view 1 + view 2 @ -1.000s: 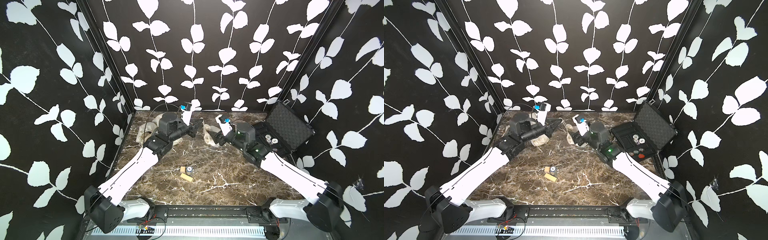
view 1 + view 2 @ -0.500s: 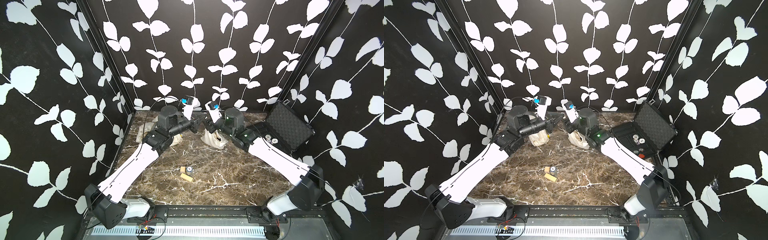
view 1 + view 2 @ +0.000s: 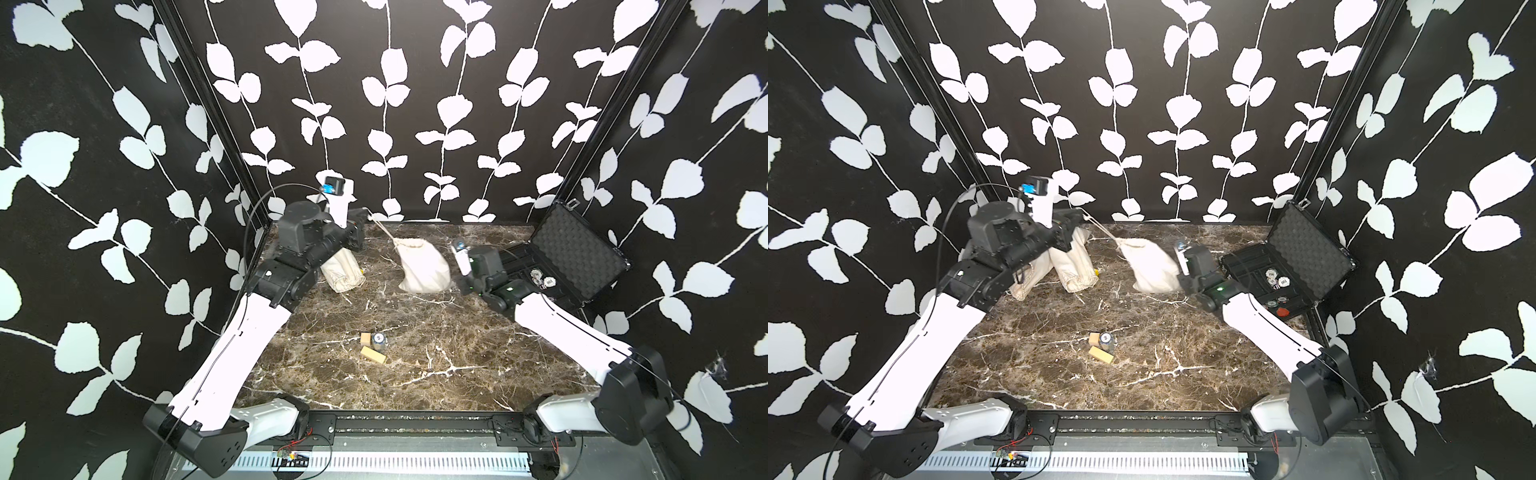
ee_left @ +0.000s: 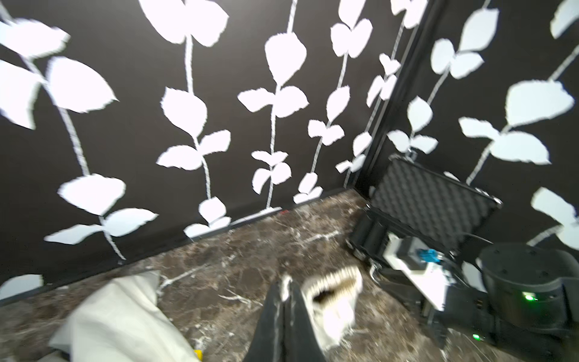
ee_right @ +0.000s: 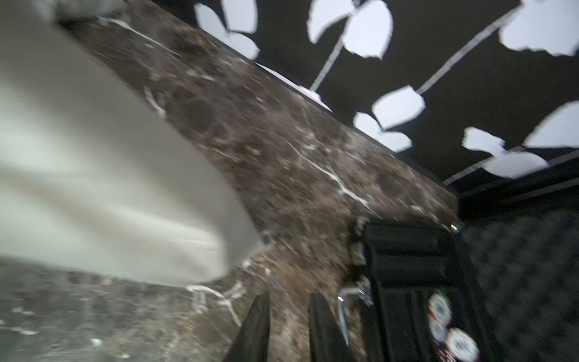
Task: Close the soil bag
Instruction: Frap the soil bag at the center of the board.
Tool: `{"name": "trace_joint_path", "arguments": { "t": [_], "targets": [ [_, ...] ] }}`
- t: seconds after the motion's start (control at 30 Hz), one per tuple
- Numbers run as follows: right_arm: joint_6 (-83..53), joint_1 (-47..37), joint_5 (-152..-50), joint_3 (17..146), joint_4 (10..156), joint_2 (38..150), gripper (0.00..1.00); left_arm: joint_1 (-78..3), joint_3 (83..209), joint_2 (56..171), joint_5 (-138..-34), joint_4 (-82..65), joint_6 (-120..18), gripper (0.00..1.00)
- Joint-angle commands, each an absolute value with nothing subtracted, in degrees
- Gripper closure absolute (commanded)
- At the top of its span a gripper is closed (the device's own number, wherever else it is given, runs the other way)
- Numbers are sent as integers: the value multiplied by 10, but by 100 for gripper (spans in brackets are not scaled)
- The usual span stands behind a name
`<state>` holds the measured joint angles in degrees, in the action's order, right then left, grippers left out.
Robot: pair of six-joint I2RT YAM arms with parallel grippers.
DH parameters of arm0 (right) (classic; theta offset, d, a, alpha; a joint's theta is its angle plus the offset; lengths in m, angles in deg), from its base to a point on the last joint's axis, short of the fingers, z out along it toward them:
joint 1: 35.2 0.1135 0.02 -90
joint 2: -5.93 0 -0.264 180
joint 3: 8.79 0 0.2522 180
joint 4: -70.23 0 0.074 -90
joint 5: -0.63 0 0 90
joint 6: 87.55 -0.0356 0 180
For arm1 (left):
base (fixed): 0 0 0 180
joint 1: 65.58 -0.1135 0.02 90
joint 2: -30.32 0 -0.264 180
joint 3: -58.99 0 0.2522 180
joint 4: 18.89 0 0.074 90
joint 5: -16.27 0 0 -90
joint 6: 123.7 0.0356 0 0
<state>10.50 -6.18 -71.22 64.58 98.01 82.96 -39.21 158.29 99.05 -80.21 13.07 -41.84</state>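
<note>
Dark marble tabletop [image 3: 415, 353], leaf-print walls. Soil bag [image 3: 424, 270] sits toward 12 o'clock, its mouth puckered. Left claw [image 4: 283, 296], at the bag's 11 o'clock, is pressed together, pinching the drawstring [image 3: 382, 227], which runs taut to the mouth. Right claw [image 5: 289, 297], at the bag's 3 o'clock, is narrowly parted and holds nothing.

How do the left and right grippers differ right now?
The left gripper is shut on the drawstring; the right gripper is open and empty. The left gripper is raised, with the drawstring taut; the right gripper sits low beside the soil bag. Both are black and two-fingered.
</note>
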Motion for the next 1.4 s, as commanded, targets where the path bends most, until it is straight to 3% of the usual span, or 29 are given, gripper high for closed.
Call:
{"name": "trace_joint_path", "arguments": {
  "t": [0.0,0.2,0.4,0.77,0.97,1.07,1.1,1.17,1.23,1.27,1.3,1.33,1.37],
  "targets": [
    [157,-59,-670,709,998,779,80,-401,1641,975,-795,122,-415,100],
    [150,-64,-777,757,1017,773,84,-401,1656,997,-877,131,-435,100],
    [31,-18,-933,705,878,764,64,-400,1624,1023,-971,77,-483,100],
    [-68,11,-1117,842,775,851,17,-328,1747,1126,-1040,85,-461,100],
    [-72,11,-1065,844,754,863,15,-305,1752,1158,-1064,66,-473,100],
    [-67,11,-1047,843,758,866,23,-300,1739,1162,-1075,50,-482,100],
    [-66,11,-1043,843,762,866,32,-300,1735,1162,-1077,45,-484,100],
    [-63,10,-1023,843,774,861,65,-298,1724,1160,-1098,38,-486,100],
    [-59,8,-992,832,784,849,89,-299,1706,1147,-1088,40,-477,100],
    [-57,6,-977,823,785,842,99,-298,1694,1138,-1061,44,-466,100],
    [-59,3,-966,813,785,831,100,-299,1682,1127,-1045,46,-456,100],
    [-63,1,-959,807,784,820,100,-299,1670,1116,-1031,48,-449,89],
    [-66,-2,-954,787,782,810,100,-299,1658,1107,-1019,48,-436,71]
  ]
}}
